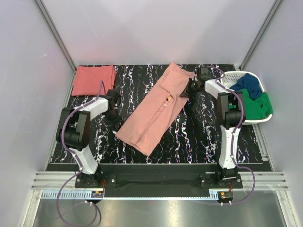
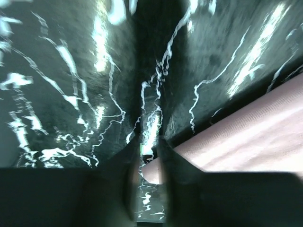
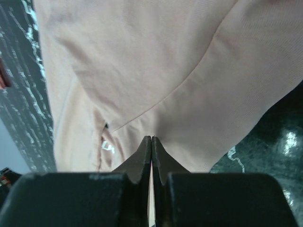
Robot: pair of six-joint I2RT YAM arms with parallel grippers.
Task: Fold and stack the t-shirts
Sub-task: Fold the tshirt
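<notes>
Pink shirt point(image 1: 154, 111) lies slantwise across the middle of the black marbled table point(image 1: 199, 137), folded long and narrow, orange tag point(image 1: 168, 99) facing up. The left gripper point(image 2: 147, 156) sits at its near corner, fingers drawn close with a tip of pink cloth pinched between them. The right gripper point(image 3: 151, 141) is at the far end, fingers pressed together on the fabric. The red shirt point(image 1: 93, 79) rests folded in the far left corner, and a white basket point(image 1: 234, 74) of clothes stands far right.
</notes>
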